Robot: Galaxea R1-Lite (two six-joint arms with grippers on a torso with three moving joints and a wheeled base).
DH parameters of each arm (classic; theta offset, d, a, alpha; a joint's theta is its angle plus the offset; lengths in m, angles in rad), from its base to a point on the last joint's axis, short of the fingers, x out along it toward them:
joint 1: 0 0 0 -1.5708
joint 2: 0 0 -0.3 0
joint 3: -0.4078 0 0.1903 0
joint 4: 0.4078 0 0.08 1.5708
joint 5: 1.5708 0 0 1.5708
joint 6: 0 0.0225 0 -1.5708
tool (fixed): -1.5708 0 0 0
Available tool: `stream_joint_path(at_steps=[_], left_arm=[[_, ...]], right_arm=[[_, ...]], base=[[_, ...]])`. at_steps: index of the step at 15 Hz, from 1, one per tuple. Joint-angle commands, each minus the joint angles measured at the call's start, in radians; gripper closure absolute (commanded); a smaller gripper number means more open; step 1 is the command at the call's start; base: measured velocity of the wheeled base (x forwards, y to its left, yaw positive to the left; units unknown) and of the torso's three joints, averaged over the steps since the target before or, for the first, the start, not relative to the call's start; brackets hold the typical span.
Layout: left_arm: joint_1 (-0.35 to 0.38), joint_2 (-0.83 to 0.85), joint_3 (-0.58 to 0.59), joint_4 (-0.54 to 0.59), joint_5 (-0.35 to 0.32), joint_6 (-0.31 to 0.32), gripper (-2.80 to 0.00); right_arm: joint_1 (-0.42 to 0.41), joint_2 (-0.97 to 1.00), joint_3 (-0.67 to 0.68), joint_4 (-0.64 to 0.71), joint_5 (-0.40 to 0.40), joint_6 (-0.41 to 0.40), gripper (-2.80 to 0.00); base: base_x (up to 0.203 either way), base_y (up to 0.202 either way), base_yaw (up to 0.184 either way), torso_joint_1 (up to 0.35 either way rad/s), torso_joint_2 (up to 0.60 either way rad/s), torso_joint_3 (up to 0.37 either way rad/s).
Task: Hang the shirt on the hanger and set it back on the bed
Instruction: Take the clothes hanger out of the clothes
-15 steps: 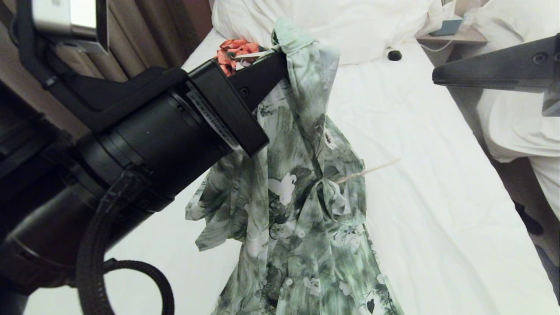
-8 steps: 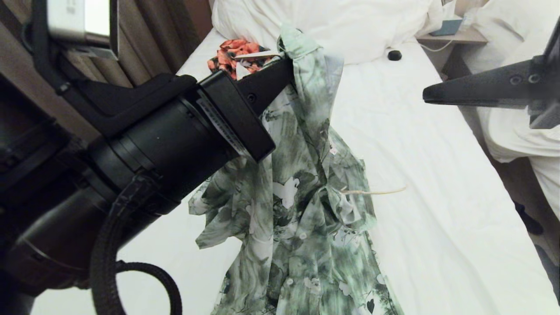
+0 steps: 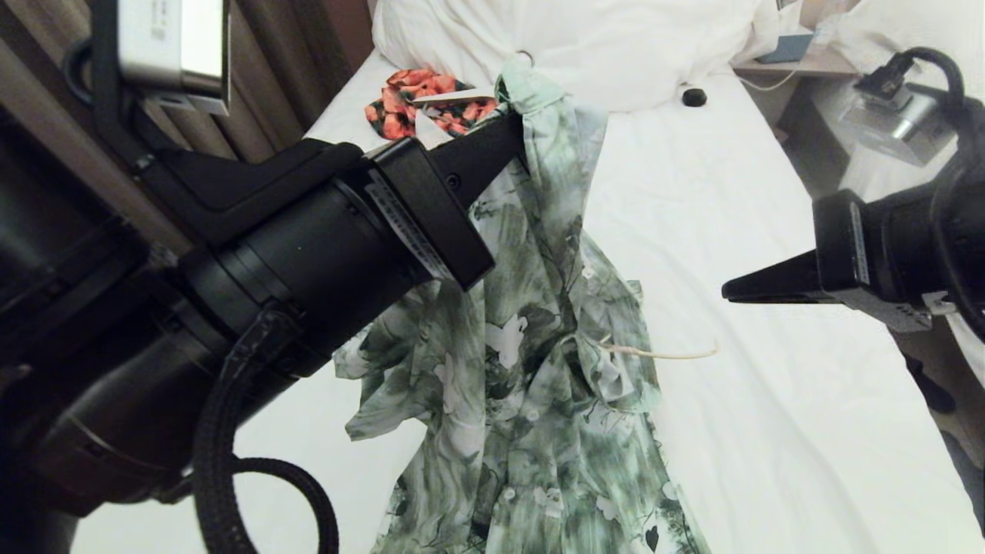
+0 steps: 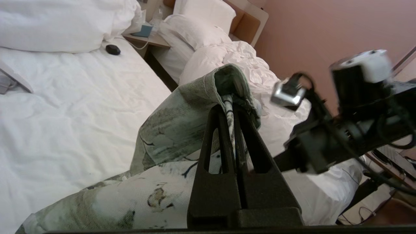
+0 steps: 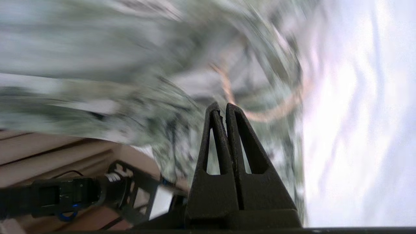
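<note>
The bed (image 3: 769, 431) runs away from you under a plain white sheet, pillows heaped at its far end, curtains along its left side and a second bed (image 4: 227, 61) across a narrow gap on its right. Your left gripper (image 3: 517, 132) has its jaws clenched on the upper edge of the shirt (image 3: 531, 369), holding it high over the bed's middle so the cloth hangs and pools on the sheet toward you. The white hanger shows by the orange garment, and a thin cream cord pokes out of the shirt's right side, lying just over the sheet; how much of it sits inside the cloth is hidden. Your right gripper (image 3: 727, 292) hovers above the bed's right half, jaws pressed together and empty, pointing toward the shirt. To do this step well, open those jaws before you approach and keep the left grip steady so the collar stays open. Open sheet lies on the bed's right half; mind its right edge, the orange garment (image 3: 408, 104) and the small black object (image 3: 694, 97) near the pillows.
</note>
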Motion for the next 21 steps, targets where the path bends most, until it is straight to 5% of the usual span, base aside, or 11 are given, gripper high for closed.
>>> stream_joint_path(at_steps=[1, 2, 3, 15, 18, 21], left_arm=[[0.006, 0.005, 0.0, -0.005, 0.002, -0.001, 0.0], [0.006, 0.005, 0.0, -0.005, 0.002, -0.001, 0.0], [0.006, 0.006, -0.001, -0.005, 0.001, -0.001, 0.0], [0.022, 0.012, -0.003, -0.005, 0.001, -0.001, 0.0], [0.023, 0.012, -0.003, -0.005, 0.001, -0.001, 0.0], [0.023, 0.012, -0.003, -0.005, 0.001, -0.001, 0.0]], right_arm=[[-0.014, 0.027, 0.0, 0.036, 0.0, 0.015, 0.0], [-0.024, 0.033, 0.0, 0.066, 0.0, 0.018, 0.0], [-0.03, 0.037, 0.0, 0.079, 0.0, 0.018, -2.8], [-0.026, 0.042, 0.137, 0.039, 0.003, 0.159, -2.8], [-0.025, 0.01, 0.249, -0.11, 0.001, 0.181, -2.8], [-0.025, -0.034, 0.434, -0.437, 0.0, 0.195, -2.8]], base=[[0.0, 0.0, 0.0, 0.0, 0.0, 0.0], [0.0, 0.0, 0.0, 0.0, 0.0, 0.0], [0.0, 0.0, 0.0, 0.0, 0.0, 0.0], [0.0, 0.0, 0.0, 0.0, 0.0, 0.0], [0.0, 0.0, 0.0, 0.0, 0.0, 0.0], [0.0, 0.0, 0.0, 0.0, 0.0, 0.0]])
